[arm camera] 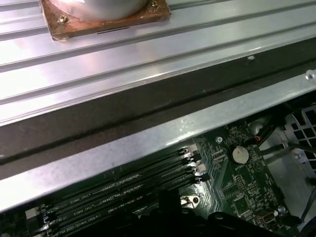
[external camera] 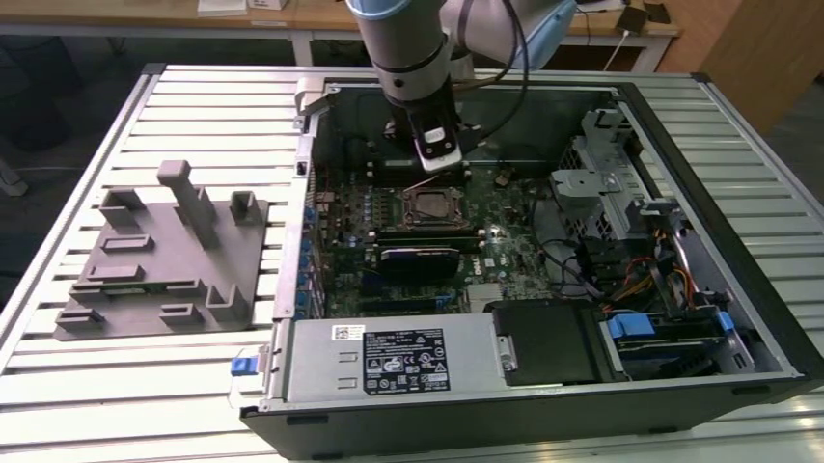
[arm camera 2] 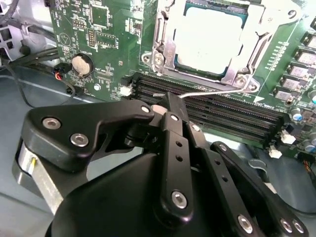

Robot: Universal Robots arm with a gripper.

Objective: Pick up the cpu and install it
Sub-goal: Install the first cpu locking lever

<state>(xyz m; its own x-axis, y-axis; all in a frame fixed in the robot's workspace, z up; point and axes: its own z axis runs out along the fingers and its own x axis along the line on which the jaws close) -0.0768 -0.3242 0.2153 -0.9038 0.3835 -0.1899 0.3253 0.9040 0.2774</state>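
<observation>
The cpu [arm camera 2: 210, 39], a pale silver square, lies flat inside the metal-framed socket [arm camera 2: 165, 49] on the green motherboard. A thin wire lever [arm camera 2: 207, 91] runs along the socket's near edge. My black gripper [arm camera 2: 164, 104] hovers just off the socket, over the memory slots [arm camera 2: 217, 111]. Its fingers are drawn together to a single tip, shut, with nothing between them. In the exterior view the gripper [external camera: 438, 162] hangs inside the open computer case, just beyond the socket [external camera: 429, 205].
The case's walls [external camera: 721, 241] ring the board. A power supply [external camera: 386, 362] and drive cage [external camera: 618, 193] crowd the front and the exterior view's right. A grey fixture block [external camera: 168, 256] stands on the slatted table. A copper-based metal piece [arm camera: 103, 15] rests outside the case.
</observation>
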